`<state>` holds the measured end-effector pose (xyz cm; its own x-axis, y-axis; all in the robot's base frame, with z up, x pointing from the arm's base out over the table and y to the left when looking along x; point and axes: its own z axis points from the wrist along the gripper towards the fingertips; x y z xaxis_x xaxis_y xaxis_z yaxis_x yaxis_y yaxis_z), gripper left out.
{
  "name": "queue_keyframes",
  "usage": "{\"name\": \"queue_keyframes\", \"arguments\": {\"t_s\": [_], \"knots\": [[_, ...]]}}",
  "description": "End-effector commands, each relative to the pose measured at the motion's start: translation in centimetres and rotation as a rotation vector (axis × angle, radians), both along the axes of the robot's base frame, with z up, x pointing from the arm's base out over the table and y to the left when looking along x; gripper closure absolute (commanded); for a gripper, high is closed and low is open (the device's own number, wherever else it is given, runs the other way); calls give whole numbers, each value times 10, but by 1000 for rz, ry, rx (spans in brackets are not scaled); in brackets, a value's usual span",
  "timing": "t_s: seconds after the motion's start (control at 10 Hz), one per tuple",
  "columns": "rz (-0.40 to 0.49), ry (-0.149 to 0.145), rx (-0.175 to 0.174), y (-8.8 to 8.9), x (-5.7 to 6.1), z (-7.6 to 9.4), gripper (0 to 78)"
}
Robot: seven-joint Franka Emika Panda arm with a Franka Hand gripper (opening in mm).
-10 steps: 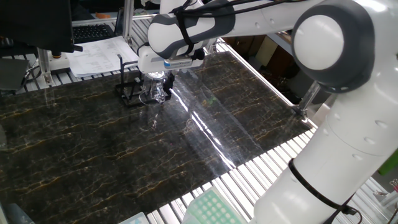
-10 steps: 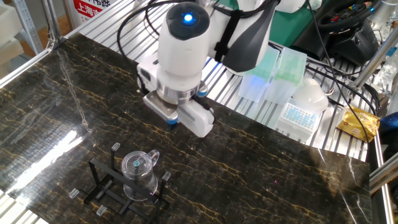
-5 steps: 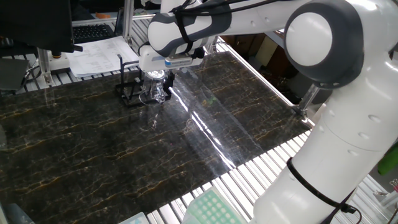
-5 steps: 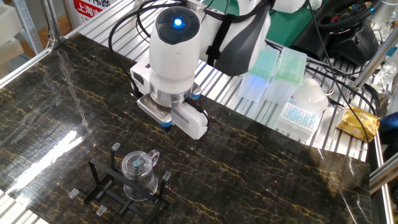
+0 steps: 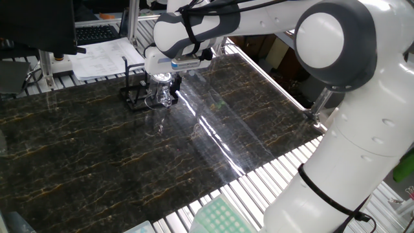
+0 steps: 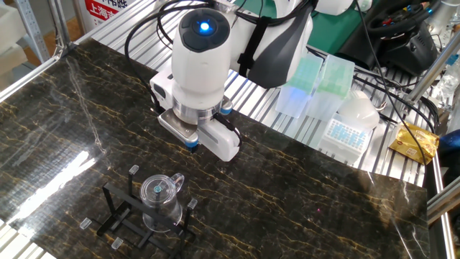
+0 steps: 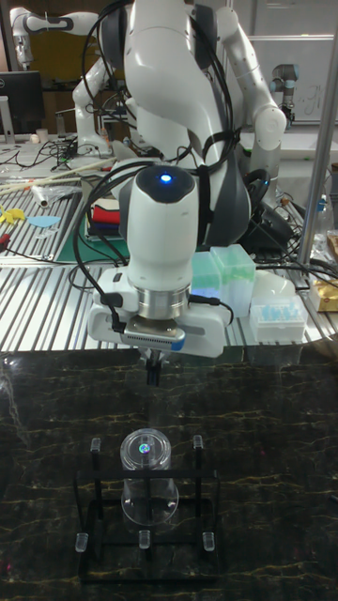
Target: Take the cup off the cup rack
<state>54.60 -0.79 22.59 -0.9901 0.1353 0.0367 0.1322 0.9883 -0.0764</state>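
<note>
The cup point(image 6: 161, 203) is clear glass with a small handle. It stands on the cup rack point(image 6: 118, 208), a black wire frame with upright pegs, near the marble table's corner. The tall fixed view shows the cup point(image 7: 148, 474) in the middle of the rack point(image 7: 94, 526), as does one fixed view, with the cup point(image 5: 162, 94) and rack point(image 5: 132, 97) at the table's far side. My gripper point(image 6: 191, 144) hangs above and just behind the cup, apart from it. Its dark fingers point(image 7: 152, 370) point down, pressed together and holding nothing.
Translucent tip boxes point(image 6: 310, 80) and a white one point(image 6: 343, 134) lie on the slatted bench behind the table, with a yellow packet point(image 6: 412, 143) to the right. Papers point(image 5: 103, 57) lie behind the rack. A green tip box point(image 5: 220, 217) sits at the front edge.
From one second ago to half a second ago the gripper shifted slightly left and towards the rack. Since then it has moved only very slightly. The cup has stayed on the rack.
</note>
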Motion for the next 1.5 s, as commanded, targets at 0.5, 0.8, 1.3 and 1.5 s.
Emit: {"name": "queue_keyframes", "arguments": {"t_s": [0.5,0.8,1.3,1.5], "knots": [[2,6,2,-3,3,-4,776],[-11,19,9,-3,4,-10,776],[-9,20,10,-2,5,-13,776],[-9,21,10,-2,3,-15,776]]}}
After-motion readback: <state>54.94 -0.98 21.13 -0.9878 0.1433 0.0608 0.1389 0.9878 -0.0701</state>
